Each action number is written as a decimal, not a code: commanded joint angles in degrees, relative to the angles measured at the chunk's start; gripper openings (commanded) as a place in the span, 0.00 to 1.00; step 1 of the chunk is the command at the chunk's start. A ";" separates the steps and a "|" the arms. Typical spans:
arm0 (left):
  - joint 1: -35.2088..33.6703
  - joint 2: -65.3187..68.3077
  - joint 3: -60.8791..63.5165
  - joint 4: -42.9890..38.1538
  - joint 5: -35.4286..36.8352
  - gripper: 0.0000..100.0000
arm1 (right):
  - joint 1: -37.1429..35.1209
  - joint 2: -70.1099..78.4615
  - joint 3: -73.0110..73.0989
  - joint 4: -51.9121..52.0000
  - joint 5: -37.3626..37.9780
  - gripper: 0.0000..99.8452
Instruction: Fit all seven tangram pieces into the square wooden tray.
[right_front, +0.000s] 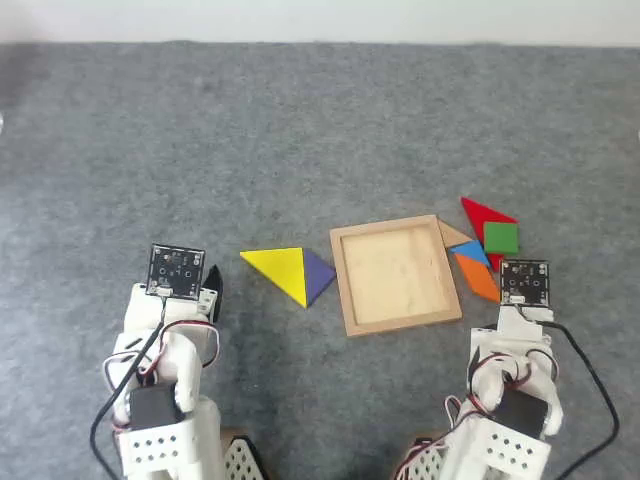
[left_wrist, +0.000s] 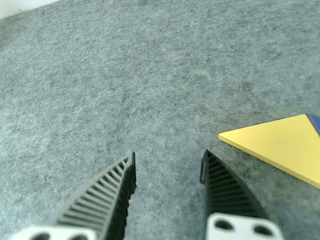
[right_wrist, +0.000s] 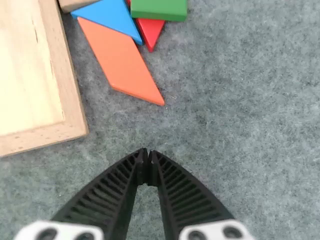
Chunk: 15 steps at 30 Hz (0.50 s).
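Our left pincer stood spread wide over the grey surface, gripping nothing. The yellow triangle lay near, off to its right, touching a purple piece beyond. Our right pincer was pinched together, empty. Just ahead of it lay the orange parallelogram, with the blue triangle, red triangle and green square clustered past that. The square wooden tray rested to its left, between both pincers.

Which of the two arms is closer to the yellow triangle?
Left. The left gripper is just beside the yellow triangle; the right gripper is on the far side of the tray, by the orange piece.
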 joint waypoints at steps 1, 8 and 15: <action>0.09 0.00 -0.13 0.26 -0.26 0.21 | 0.40 -1.10 0.88 -0.40 -0.70 0.01; 0.09 0.00 -0.13 0.26 -0.26 0.21 | -4.53 -1.01 0.88 0.22 -0.26 0.01; 0.09 0.00 -0.13 0.26 -0.26 0.21 | -9.19 -1.10 0.88 2.86 29.45 0.01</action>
